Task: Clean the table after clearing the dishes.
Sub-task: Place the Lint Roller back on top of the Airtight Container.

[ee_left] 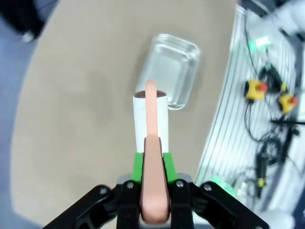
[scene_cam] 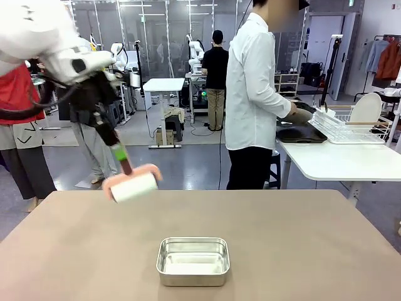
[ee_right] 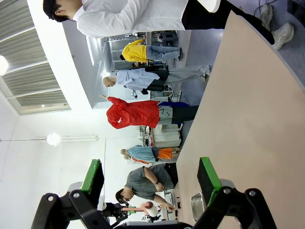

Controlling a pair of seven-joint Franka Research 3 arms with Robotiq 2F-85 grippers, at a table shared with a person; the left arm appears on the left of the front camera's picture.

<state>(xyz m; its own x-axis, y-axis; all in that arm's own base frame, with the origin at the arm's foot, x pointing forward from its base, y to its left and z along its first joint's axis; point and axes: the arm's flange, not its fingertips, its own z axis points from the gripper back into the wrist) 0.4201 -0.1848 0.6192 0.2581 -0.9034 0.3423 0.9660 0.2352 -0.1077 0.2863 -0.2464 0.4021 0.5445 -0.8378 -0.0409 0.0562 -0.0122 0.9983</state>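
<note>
My left gripper (scene_cam: 119, 153) is shut on the pink handle of a lint roller (scene_cam: 133, 186), held tilted well above the far left part of the taupe table (scene_cam: 313, 238). In the left wrist view the green pads of that gripper (ee_left: 153, 164) clamp the handle, and the white roll (ee_left: 139, 119) points down at the table (ee_left: 71, 119). My right gripper (ee_right: 150, 179) stands open with nothing between its fingers, beside the table (ee_right: 248, 119). Of the dishes, a dark tray (scene_cam: 301, 134) lies on the white side table and a white plate (scene_cam: 366, 108) stands in the wire rack.
A small steel pan (scene_cam: 193, 260) sits near the table's front middle and shows beyond the roller (ee_left: 169, 71) in the left wrist view. A person (scene_cam: 250, 94) in a white shirt stands at the far edge, turned toward the white side table (scene_cam: 344, 160), one hand at the tray.
</note>
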